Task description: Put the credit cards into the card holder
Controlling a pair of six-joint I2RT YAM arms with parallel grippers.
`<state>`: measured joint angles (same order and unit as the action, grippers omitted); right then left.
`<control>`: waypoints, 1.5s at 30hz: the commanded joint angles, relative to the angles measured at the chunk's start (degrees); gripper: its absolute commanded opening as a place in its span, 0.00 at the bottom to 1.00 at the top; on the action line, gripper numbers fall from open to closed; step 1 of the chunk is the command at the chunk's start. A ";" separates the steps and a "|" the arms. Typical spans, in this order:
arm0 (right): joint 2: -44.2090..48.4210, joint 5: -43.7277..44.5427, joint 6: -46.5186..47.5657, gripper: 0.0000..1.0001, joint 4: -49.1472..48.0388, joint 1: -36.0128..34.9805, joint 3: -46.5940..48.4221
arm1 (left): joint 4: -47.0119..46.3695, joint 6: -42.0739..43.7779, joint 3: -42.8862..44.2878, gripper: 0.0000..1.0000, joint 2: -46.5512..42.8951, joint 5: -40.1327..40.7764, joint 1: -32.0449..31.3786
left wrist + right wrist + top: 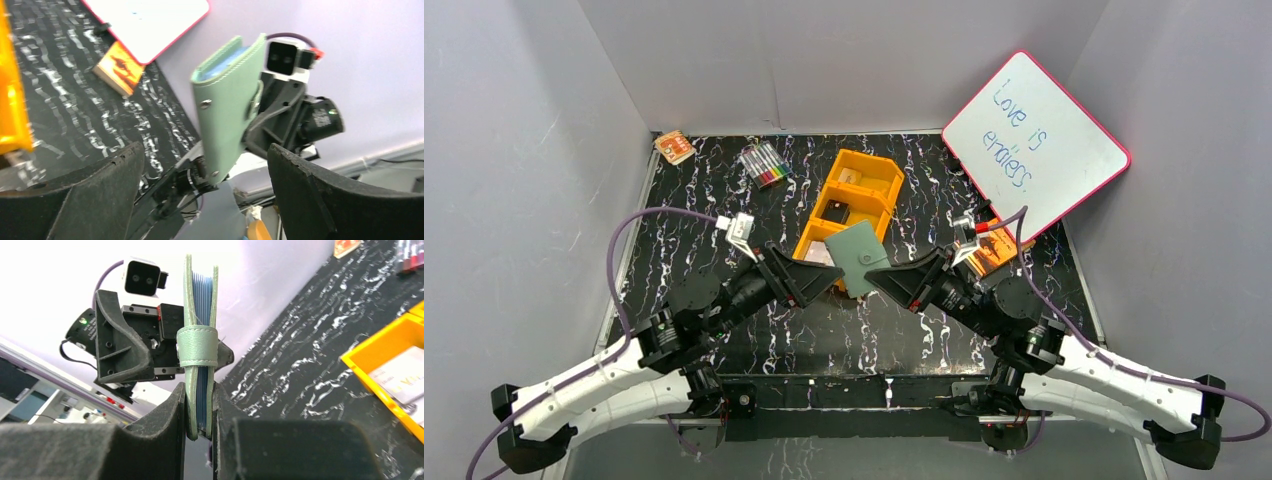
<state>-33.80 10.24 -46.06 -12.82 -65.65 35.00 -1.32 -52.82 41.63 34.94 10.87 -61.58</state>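
**Scene, top and wrist views.** A black, white-veined table point(904, 335) carries an orange three-compartment plastic tray point(871, 170) at far centre. Just near of the tray, the right gripper point(199, 407) is clamped on the lower edge of the small sage-green square card holder point(200, 315), which stands upright on edge in the air. The left gripper point(205, 155) faces the holder with jaws spread wide, holding nothing. A pale whitish credit card point(820, 252) lies in the tray's near compartment (a black card-like item lies in the middle one, a pale one in the far one). The holder's snap strap point(198, 346) is wrapped shut over its blue-grey leaves.

**Step in hand, as judged:** handing the holder from the right gripper to the left. The left gripper should take the holder's free end before the right lets go. The right gripper should pinch firmly and low, so the holder does not twist out.
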 commanded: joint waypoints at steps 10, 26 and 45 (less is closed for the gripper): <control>-1.62 -2.14 -4.58 0.00 -26.05 -0.01 -4.22 | -18.43 0.31 1.34 0.70 5.96 -7.75 -0.12; -2.77 -2.77 -5.43 0.00 -26.95 0.00 -4.86 | -20.66 1.61 2.54 0.33 7.34 -8.76 -0.10; -2.71 -3.03 -5.69 0.00 -27.27 0.01 -5.90 | -22.22 2.37 2.28 0.29 7.34 -8.95 -0.12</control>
<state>-37.23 7.29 -51.16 -34.61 -65.65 29.04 -20.16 -51.55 42.09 42.72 2.39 -61.60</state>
